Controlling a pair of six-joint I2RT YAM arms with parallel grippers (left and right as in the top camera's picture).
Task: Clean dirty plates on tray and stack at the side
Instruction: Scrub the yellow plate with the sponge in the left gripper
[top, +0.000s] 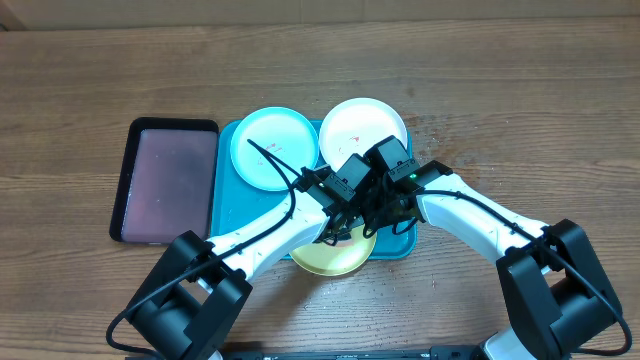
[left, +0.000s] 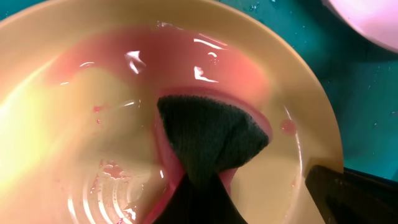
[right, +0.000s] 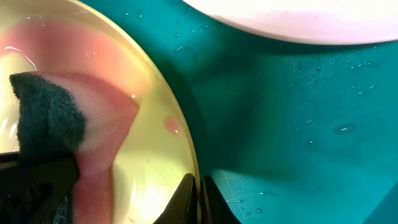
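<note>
Overhead looks straight down; both wrist views share the yellow-green plate (left: 56, 130), close up.

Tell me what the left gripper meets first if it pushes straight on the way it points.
Likely the wet, pink-smeared floor of the round yellow-green plastic plate, just past the dark green cloth it holds; depth is unclear.

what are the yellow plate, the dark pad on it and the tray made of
Yellow plate: probably plastic, smooth and glossy; wet highlights glint off it.
Dark pad: fibrous, matte, with a fine looped texture; cloth or scourer, hard to say.
Tray: likely plastic, smooth turquoise with a soft, even sheen.
</note>
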